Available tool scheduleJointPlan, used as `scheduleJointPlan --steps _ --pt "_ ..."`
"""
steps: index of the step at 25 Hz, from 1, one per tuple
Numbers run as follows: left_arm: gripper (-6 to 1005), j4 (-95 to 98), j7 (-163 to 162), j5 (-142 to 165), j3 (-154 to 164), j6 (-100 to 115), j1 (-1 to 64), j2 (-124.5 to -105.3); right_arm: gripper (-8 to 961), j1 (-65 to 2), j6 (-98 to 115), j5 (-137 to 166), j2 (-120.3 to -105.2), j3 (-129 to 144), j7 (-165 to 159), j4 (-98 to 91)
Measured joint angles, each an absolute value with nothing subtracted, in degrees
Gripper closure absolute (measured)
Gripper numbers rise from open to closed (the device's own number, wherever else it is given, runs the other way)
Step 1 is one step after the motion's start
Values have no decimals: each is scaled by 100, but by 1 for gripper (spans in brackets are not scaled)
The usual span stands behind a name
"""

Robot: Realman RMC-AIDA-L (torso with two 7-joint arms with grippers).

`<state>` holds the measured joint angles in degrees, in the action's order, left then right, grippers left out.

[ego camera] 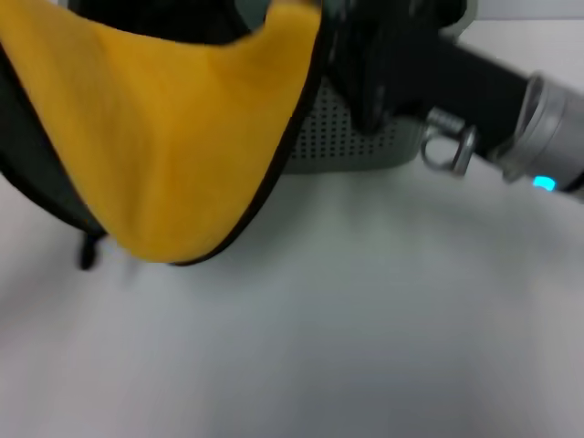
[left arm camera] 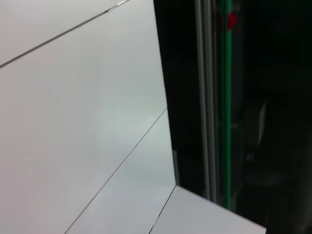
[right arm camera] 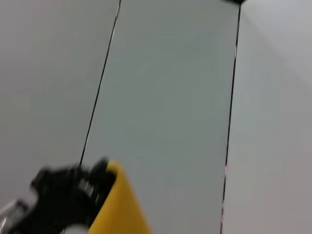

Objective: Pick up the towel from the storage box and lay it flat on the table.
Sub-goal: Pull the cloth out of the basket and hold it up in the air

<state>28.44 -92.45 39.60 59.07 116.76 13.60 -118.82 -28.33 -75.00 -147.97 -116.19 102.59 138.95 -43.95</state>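
Note:
The towel (ego camera: 173,128) hangs in the air close to the head camera, with its mustard-yellow face toward me and black piping along its edge. It sags between two raised corners. My right gripper (ego camera: 333,32), at the end of the black forearm coming in from the right, is shut on the towel's upper right corner. In the right wrist view a black gripper, my left gripper (right arm camera: 92,183), grips a yellow corner of the towel (right arm camera: 119,209). The storage box (ego camera: 365,141) stands behind the towel, mostly hidden. The white table (ego camera: 365,319) lies below.
A small black loop (ego camera: 87,251) dangles from the towel's lower left edge. The left wrist view shows only white wall panels (left arm camera: 73,122) and a dark frame with a green strip (left arm camera: 226,97).

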Motion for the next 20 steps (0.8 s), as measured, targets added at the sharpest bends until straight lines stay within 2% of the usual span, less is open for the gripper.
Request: scheduleJointPlan --steps 12,20 --pt "989 2880 -9522 3052 5906 11677 1701 -11911 937 -2933 -7361 -14786 -11619 10906 14147 -3227" --pt "988 2989 -9564 2566 5885 11659 1794 -11972 693 -2608 -6908 -15027 -11619 10966 14247 -3083"
